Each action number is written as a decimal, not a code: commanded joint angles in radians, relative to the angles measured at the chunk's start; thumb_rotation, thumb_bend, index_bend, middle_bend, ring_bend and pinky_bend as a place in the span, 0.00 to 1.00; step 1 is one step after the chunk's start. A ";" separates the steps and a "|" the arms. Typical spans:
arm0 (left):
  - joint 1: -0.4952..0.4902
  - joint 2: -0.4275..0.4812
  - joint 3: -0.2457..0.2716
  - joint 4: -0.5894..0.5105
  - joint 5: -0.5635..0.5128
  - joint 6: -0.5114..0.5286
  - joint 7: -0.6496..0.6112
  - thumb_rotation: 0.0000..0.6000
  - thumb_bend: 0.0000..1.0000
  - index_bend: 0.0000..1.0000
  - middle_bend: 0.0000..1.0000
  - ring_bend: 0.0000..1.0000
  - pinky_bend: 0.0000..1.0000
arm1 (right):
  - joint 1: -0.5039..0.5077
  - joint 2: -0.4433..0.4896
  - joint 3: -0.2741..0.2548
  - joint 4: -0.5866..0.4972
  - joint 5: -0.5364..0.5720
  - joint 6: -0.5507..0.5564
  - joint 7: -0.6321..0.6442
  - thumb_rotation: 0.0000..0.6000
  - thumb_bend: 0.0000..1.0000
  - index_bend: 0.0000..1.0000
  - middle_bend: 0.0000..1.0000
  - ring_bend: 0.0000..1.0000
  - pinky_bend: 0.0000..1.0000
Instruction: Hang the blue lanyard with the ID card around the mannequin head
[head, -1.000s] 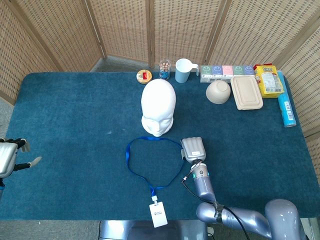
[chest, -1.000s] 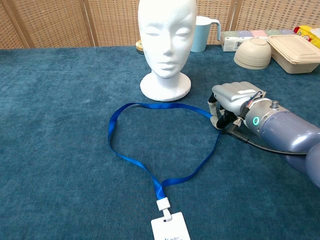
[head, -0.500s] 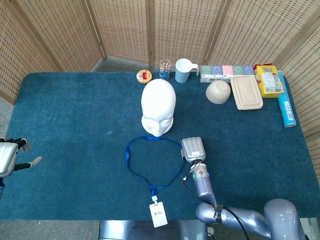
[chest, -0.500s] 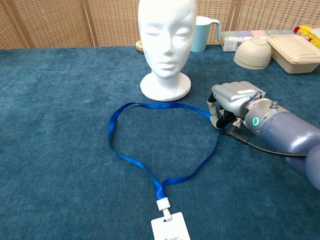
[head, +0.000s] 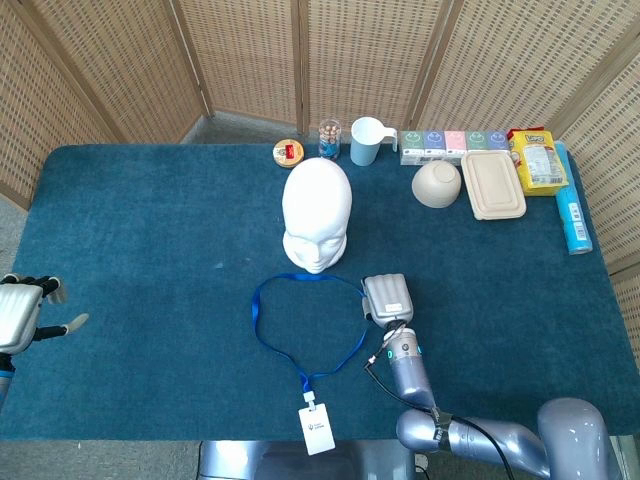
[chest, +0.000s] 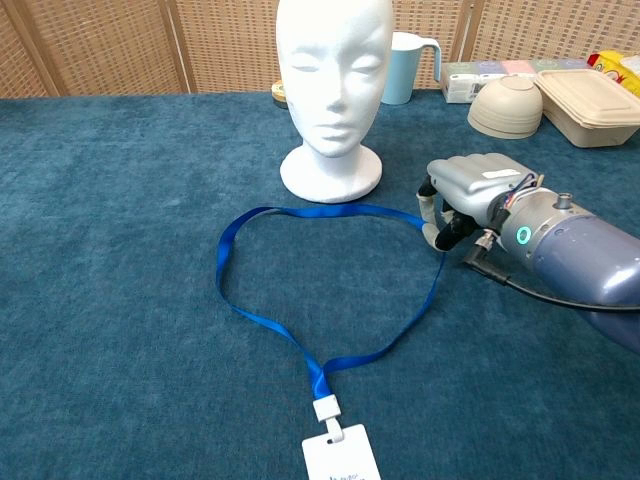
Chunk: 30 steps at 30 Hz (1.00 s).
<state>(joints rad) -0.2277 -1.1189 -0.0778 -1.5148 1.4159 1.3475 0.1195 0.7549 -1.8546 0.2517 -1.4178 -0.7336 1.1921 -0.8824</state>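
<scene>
Lanyard: the blue lanyard (chest: 262, 311) lies flat in an open loop on the table (head: 150, 230), just near of the mannequin head (head: 317, 215); its right edge runs under my right hand (chest: 470, 192).
ID card: the ID card (head: 317, 431) hangs from the loop's near end at the table's near edge; in the chest view the card is cut off by the bottom of the frame, and its print is too small to read.
Mannequin head: upright on its round base, face toward me, mid-table; the loop's far edge lies just beside the base, and I cannot tell whether they touch.
Right hand: palm down, fingers curled under onto the strap at the loop's right side. The thumb and index fingertips show, closed together at the strap, but I cannot tell whether they pinch the strap or only rest on it.
Right arm: forearm stretches from the near right corner; partly cut off by the frame.
Left hand: my left hand (head: 22, 315) sits at the far-left edge of the head view, off the table, fingers spread, holding nothing; partly cropped.
Far row: tin (head: 288, 153), jar (head: 329, 139), cup (head: 367, 141), boxes (head: 454, 142), bowl (head: 437, 184), lidded container (head: 494, 185), yellow packet (head: 536, 160), blue tube (head: 572, 212).
</scene>
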 joint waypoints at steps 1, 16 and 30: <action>-0.006 -0.004 0.006 0.002 0.005 -0.013 0.000 0.65 0.16 0.56 0.59 0.58 0.39 | -0.002 0.004 -0.001 -0.008 -0.001 0.000 0.005 0.87 0.57 0.61 0.88 0.93 0.85; -0.147 -0.060 -0.015 -0.015 0.055 -0.160 0.068 0.65 0.16 0.56 0.66 0.66 0.56 | -0.006 0.008 -0.015 -0.034 -0.004 0.007 0.011 0.87 0.57 0.62 0.88 0.94 0.85; -0.330 -0.217 -0.088 -0.041 -0.129 -0.353 0.397 0.64 0.16 0.56 0.94 1.00 0.88 | -0.012 0.015 -0.028 -0.046 -0.019 0.007 0.027 0.87 0.57 0.62 0.88 0.94 0.86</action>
<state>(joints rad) -0.5247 -1.2975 -0.1509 -1.5493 1.3295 1.0245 0.4634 0.7432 -1.8399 0.2235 -1.4640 -0.7520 1.1994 -0.8556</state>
